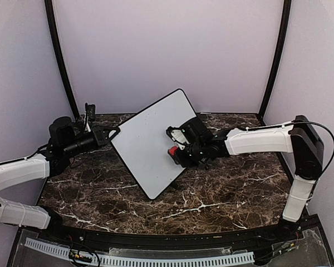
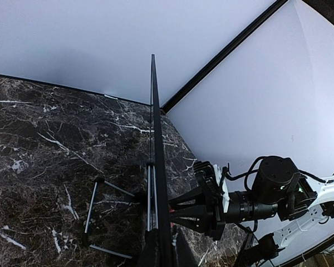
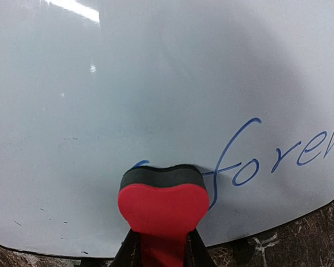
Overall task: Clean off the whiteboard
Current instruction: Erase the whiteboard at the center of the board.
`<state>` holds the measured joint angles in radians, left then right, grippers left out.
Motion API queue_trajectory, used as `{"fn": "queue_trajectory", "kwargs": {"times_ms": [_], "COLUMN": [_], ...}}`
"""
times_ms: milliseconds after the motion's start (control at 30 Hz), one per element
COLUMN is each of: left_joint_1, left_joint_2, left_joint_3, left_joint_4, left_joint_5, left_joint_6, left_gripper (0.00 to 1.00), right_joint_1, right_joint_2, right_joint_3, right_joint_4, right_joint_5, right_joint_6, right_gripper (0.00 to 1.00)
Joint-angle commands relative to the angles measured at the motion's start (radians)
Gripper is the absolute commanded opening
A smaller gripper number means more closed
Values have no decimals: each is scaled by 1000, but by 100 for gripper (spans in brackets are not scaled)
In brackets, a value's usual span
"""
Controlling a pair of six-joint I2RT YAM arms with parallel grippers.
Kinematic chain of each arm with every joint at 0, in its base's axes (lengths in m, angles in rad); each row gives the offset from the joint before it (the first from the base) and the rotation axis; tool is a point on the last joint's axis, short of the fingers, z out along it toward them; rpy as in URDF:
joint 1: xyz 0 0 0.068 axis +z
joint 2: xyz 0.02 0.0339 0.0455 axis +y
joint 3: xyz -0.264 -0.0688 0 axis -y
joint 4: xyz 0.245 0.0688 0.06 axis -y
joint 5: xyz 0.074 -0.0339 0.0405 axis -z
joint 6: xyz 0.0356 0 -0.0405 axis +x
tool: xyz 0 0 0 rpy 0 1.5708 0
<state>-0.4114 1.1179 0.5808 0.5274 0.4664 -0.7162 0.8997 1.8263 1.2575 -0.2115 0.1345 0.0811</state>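
Whiteboard [image 1: 147,142] standing tilted mid marble surface [image 1: 211,194], left fingers [image 1: 107,135] clamped on its left edge, right fingers [image 3: 131,251] clamped on red eraser [image 3: 163,203], eraser against the board beside blue writing [image 3: 300,153]

so the whiteboard [image 1: 150,142] is standing tilted on the dark marble table [image 1: 222,189], closer to the back edge; left gripper [image 1: 112,133] is clamped onto the board's left corner; right gripper [image 1: 175,149] reaches in from the table's right side, pinching a red eraser [image 1: 172,151] right at the board's right edge
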Motion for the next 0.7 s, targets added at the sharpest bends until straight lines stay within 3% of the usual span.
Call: {"fn": "queue_trajectory", "kwargs": {"times_ms": [0, 333, 667], "left_joint_1": [-17, -17, -17], "left_joint_2": [-40, -39, -41], "left_joint_3": [16, 14, 16], "left_joint_4": [125, 130, 129], "left_joint_5": [103, 106, 106], "left_joint_6": [-33, -36, -34], "left_gripper": [0, 0, 0], "right_joint_1": [-8, -7, 2], "right_joint_2": [31, 37, 11], "right_joint_3": [21, 85, -18], "right_joint_4": [69, 64, 83], "right_joint_5": [0, -10, -58], "right_joint_6": [-6, -19, 0], "right_gripper": [18, 18, 18]}}
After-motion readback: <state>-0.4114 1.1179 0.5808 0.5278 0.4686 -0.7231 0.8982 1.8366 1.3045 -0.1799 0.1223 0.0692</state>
